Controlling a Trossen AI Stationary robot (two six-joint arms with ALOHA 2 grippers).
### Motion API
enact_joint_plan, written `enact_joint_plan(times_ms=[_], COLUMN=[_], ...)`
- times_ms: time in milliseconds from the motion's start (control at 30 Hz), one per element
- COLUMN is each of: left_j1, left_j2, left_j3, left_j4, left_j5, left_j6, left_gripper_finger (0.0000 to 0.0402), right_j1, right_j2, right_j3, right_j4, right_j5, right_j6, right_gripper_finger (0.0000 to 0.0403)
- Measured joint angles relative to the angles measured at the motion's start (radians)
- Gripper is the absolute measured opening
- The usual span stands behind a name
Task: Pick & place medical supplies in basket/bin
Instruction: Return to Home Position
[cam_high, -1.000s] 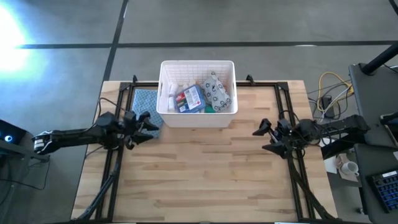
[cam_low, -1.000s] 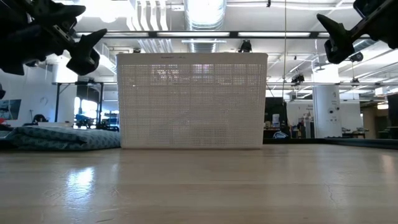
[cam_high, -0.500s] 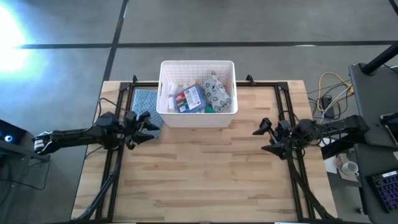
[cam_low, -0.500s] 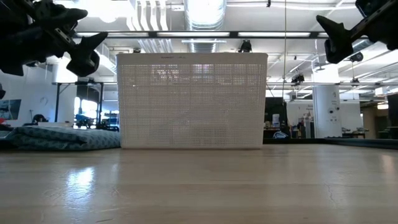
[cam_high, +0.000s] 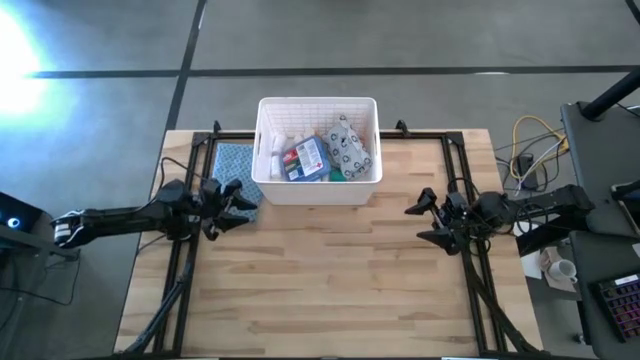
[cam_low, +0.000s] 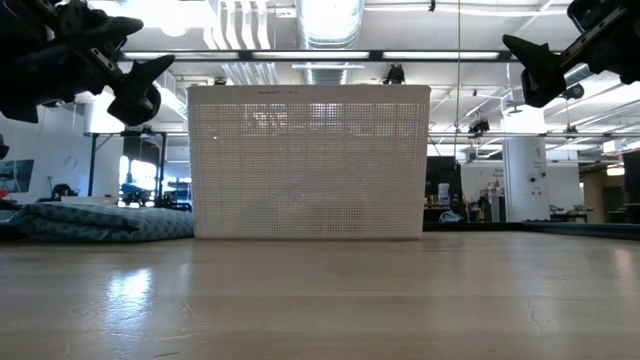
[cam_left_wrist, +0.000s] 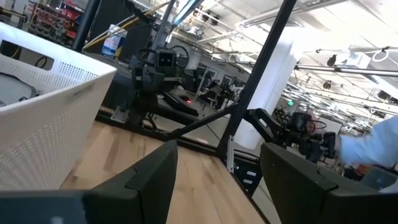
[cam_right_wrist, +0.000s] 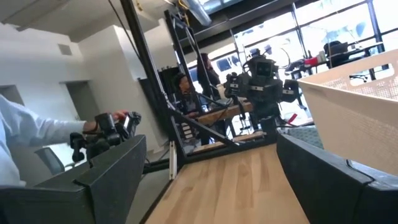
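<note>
One white basket (cam_high: 318, 191) is standing at the middle of the wooden table's (cam_high: 320, 290) far edge. Inside it, one blue flat packet (cam_high: 306, 158) is lying near the centre. One grey-white spotted pouch (cam_high: 348, 146) is leaning toward the right wall. White pill bottles (cam_high: 274, 152) are crowding the left wall, too tightly packed to count. One blue checked cloth (cam_high: 231, 160) is lying flat against the basket's left side.

Two dark arms are reaching in, one from each side of the table, inside a black frame (cam_high: 425, 134) that is running along the far and side edges. A broad stretch of tabletop is opening between the two grippers and down to the near edge.

The left gripper (cam_high: 240, 197) is hovering with its fingers spread apart and gripping nothing. It is just beside the basket's near left corner, over the cloth's near edge. The right gripper (cam_high: 420, 218) is hanging with its fingers wide apart, likewise gripping nothing. It is near the basket's near right corner and not touching it.

In the low view both grippers are hanging well above the wood, at about the height of the basket's rim, one on each side of it. All the supplies in view are sitting inside the basket, between the two grippers and farther back.
</note>
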Motion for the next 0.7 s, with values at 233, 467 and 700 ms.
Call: enact_joint_plan(times_ms=[233, 467, 700], left_j1=[-0.010, -0.010, -0.010], left_j2=[-0.081, -0.242, -0.333], left_j3=[0.000, 0.000, 0.000], left_j4=[-0.001, 0.011, 0.003], left_j5=[0.000, 0.000, 0.000], left_j6=[0.000, 0.000, -0.001], left_gripper_finger=[0.0212, 0.0212, 0.0212], right_j1=[0.000, 0.000, 0.000], right_j2=[0.000, -0.029, -0.158], right_j3=[0.000, 0.000, 0.001], right_j4=[-0.001, -0.003, 0.000], right_j5=[0.001, 0.002, 0.002], right_j6=[0.000, 0.000, 0.000], right_gripper_finger=[0.0350, 0.0350, 0.0350])
